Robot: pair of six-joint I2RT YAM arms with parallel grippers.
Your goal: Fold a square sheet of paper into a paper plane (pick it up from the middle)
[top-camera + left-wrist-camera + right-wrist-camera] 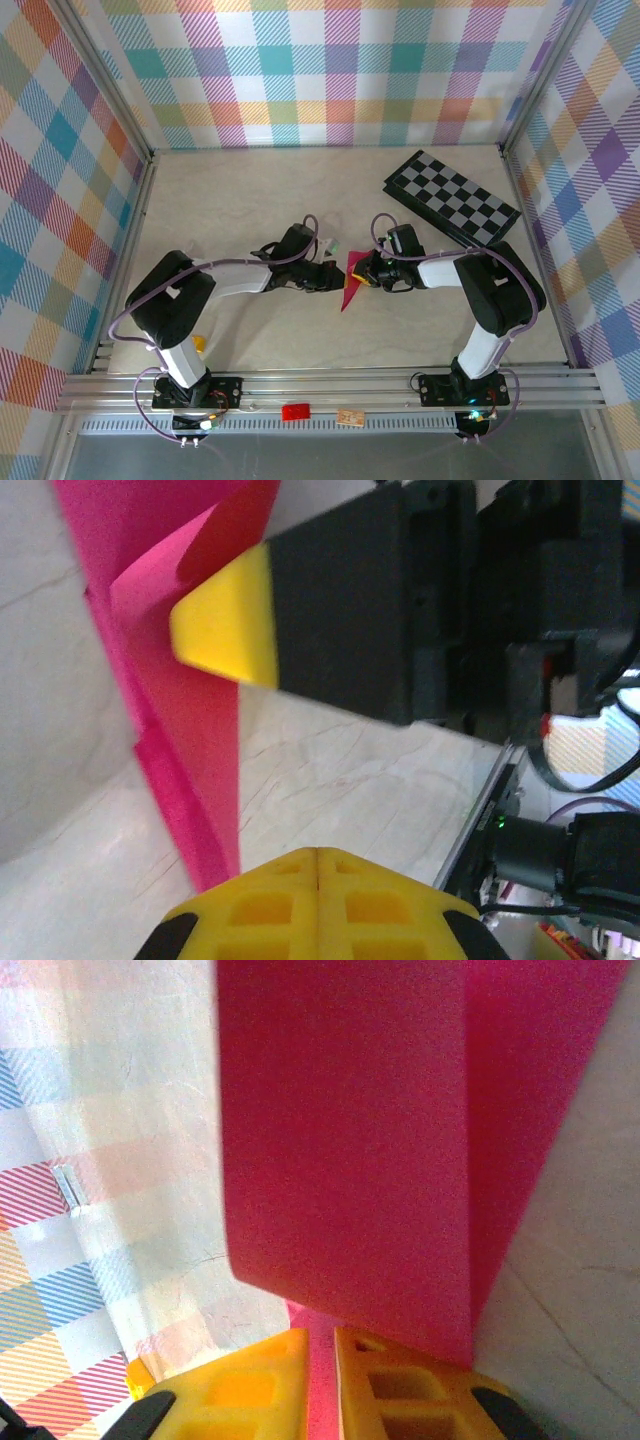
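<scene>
Tabletop (pixel 250 190): right pincer (pixel 360 272) slanted down around paper (pixel 350 287)

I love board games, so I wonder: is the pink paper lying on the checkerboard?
No, the checkerboard sits at the far right, well apart from the pink paper in the middle.

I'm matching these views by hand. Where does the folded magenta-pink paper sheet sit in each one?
Top external: folded magenta-pink paper sheet at centre.
Left wrist: the sheet runs down the left side.
Right wrist: the sheet covers the centre and upper right.
Shared landmark: pale marbled tabletop.
</scene>
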